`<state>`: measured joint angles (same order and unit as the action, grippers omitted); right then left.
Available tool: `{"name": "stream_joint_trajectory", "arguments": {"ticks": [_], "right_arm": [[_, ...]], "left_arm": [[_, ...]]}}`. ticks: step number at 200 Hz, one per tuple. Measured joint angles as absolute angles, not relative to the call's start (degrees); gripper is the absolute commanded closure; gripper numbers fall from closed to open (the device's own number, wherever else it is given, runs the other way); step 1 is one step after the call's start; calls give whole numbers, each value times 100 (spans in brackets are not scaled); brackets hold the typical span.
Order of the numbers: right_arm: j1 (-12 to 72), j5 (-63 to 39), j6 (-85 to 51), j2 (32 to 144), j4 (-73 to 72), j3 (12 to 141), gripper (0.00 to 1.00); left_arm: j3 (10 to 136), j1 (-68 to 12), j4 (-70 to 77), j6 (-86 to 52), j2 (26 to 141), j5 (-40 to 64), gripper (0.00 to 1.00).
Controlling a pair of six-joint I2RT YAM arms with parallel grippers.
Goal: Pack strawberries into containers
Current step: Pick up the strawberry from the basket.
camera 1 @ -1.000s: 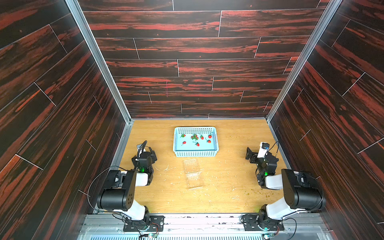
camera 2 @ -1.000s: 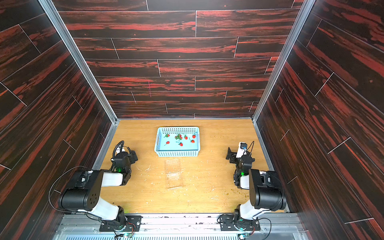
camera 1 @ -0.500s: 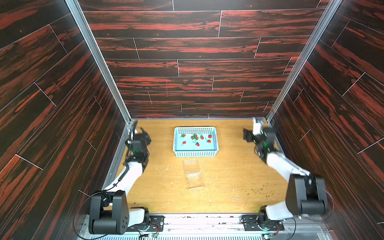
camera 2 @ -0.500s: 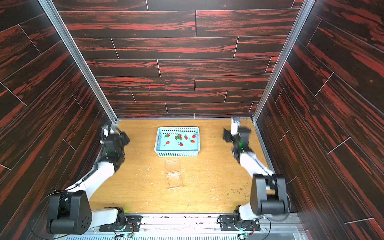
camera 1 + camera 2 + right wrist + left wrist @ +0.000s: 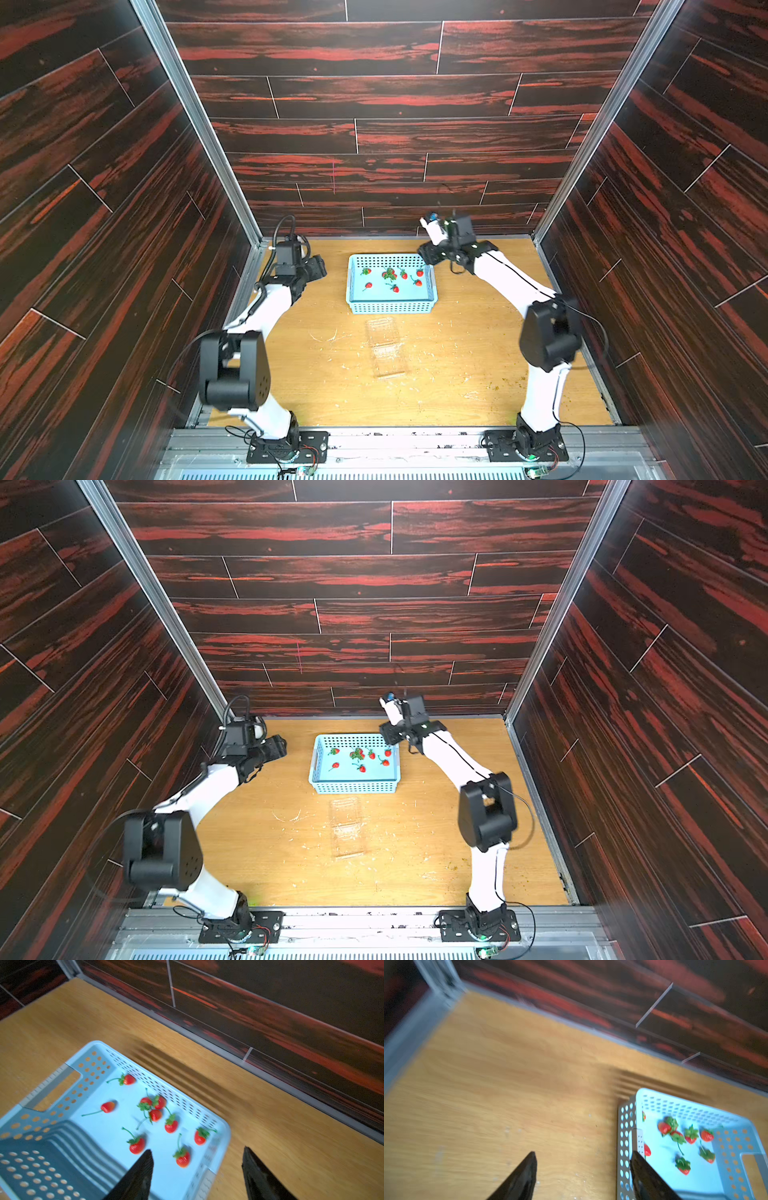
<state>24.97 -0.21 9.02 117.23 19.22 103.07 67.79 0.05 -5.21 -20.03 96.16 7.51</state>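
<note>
Wood table (image 5: 457, 374) carries 1 light blue basket (image 5: 390, 306) and, near its robot-facing side, 1 clear clamshell (image 5: 384, 347), empty, seen only in both top views. Jaws spread w/ nothing between: left gripper (image 5: 583, 1152) and right gripper (image 5: 197, 1150) hang at the basket's ends. Right wrist view counts 9 strawberries (image 5: 171, 1125), all in basket; top views merge the middle 3 into 1 clump.

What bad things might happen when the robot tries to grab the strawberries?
The right gripper hangs open over a wall of the blue basket; coming down, it might shove the basket.
Three strawberries lie bunched together, so a pinch may snag several or slip on stems.
The clear container is nearly invisible, so a berry could miss it.
</note>
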Motion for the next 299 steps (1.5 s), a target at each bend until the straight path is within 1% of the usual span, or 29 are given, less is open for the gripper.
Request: {"name": "stream_joint_trajectory", "arguments": {"ticks": [22,52,76,97,198,299], "right_arm": [[2646,-67,875,12342,2193,10956,42],[2773,-95,790,13174,2550,11795,51],[2832,-97,781,13666,2788,12317,53],[2862,-56,803,13937,2963,12637,58],[2936,276,867,14385,3044,13010,59],[2989,432,858,14676,2862,13087,59]], "left_arm": [[7269,5,-657,-2084,10141,1085,34],[7964,5,-735,-2174,10812,1566,36],[8215,5,-768,-2263,11155,1835,37],[8311,5,-788,-2320,11371,2025,38],[8635,-139,-932,-2340,11719,2556,39],[8875,-414,-945,-2342,11817,2759,39]]}}
